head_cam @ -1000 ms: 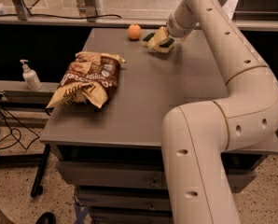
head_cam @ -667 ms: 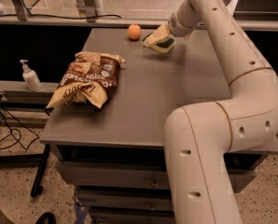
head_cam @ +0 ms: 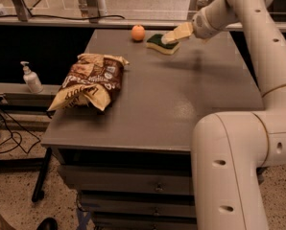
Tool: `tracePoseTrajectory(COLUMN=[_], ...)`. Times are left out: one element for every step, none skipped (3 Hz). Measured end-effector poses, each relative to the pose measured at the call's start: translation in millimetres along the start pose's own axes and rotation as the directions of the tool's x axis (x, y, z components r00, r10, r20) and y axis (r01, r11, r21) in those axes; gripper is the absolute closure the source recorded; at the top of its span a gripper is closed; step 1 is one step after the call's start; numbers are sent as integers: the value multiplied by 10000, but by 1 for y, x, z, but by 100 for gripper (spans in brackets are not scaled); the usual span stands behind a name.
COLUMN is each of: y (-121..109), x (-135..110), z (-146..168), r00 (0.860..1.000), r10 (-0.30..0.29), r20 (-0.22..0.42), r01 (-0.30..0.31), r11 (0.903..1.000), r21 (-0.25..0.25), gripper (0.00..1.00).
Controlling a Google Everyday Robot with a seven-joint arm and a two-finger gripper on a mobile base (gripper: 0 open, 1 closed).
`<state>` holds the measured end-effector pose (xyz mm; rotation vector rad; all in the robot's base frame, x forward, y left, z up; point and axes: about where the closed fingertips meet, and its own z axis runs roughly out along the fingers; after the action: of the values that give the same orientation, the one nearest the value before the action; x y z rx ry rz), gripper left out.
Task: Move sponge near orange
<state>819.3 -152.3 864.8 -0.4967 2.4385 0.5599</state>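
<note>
The sponge (head_cam: 158, 43), dark green on top with a pale yellow base, lies flat on the far part of the grey table (head_cam: 181, 95). The small round orange (head_cam: 138, 32) sits just to its left, a short gap away. My gripper (head_cam: 174, 35) hovers just above and to the right of the sponge's right end. Its pale fingers (head_cam: 180, 31) are open and hold nothing.
A brown and yellow snack bag (head_cam: 90, 83) lies on the table's left side. A white pump bottle (head_cam: 31, 78) stands on a lower ledge to the left. My arm reaches along the table's right side. Drawers sit under the table front.
The sponge has stayed where it was on the table, near the orange. My gripper has let go of it and lifted slightly up and to the right.
</note>
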Motion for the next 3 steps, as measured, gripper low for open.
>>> tracePoseTrajectory(y=[-23,-44,-41], x=[32,65,82], z=[-48,-102,-143], r00=[9979,9895,9752], r10=[575,1032,1347], r20=[297,1010,1758], r01=[-547,-807,-668], r11=[9948,9753,9357], r21=[-859,-2056,-3466], gripper=[0,0,0])
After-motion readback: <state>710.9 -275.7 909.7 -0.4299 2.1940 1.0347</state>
